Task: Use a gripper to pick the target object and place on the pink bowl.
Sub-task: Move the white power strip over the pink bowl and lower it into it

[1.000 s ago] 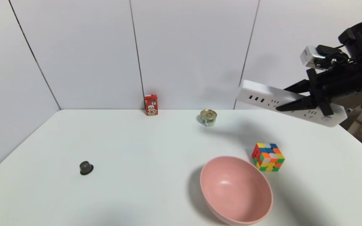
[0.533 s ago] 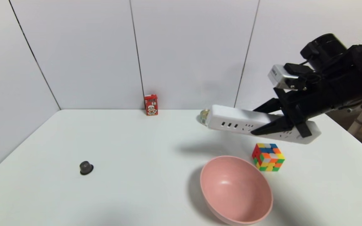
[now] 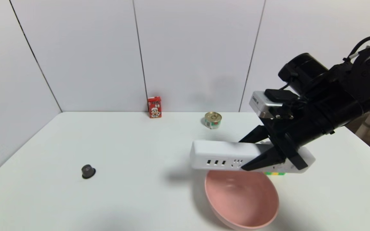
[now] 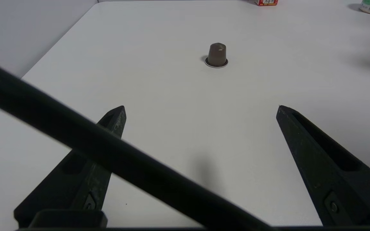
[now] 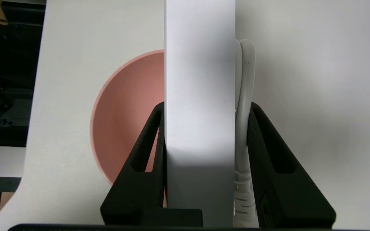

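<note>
Gripping long white plastic power strip (image 3: 223, 155) plus folded cord with black right jaws, across its width, likely for balance; held above round pink bowl (image 3: 241, 199) near surface's front edge.

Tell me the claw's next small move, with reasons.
Probably ease the right claw toward the robot, then lower: its long white plastic power strip hangs above the round pink bowl's far rim, not yet centred.
</note>
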You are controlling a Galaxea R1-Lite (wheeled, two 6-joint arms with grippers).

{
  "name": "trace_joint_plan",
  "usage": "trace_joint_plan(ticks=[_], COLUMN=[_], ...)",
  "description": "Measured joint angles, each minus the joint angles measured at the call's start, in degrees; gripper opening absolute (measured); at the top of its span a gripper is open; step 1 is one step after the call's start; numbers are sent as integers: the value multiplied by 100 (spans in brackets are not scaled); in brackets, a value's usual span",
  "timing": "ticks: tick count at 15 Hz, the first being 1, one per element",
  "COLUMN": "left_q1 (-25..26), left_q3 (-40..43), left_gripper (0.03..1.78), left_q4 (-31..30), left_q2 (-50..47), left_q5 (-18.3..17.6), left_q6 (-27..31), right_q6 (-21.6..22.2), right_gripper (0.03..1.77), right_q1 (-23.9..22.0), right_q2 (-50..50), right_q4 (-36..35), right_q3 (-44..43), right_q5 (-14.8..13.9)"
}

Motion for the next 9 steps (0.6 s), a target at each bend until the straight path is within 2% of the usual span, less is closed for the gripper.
trace_joint_plan(ticks=[9], left_q1=[-5], left_q3=[0], left_gripper=[169], left_q4=[0], left_q2=[0], left_q5=[0], left_q6=[0], right_q6=[-23], right_gripper=[74], right_q1=[76], right_q2=[-306], right_q4=[-22], right_q3=[769], right_q5=[-93])
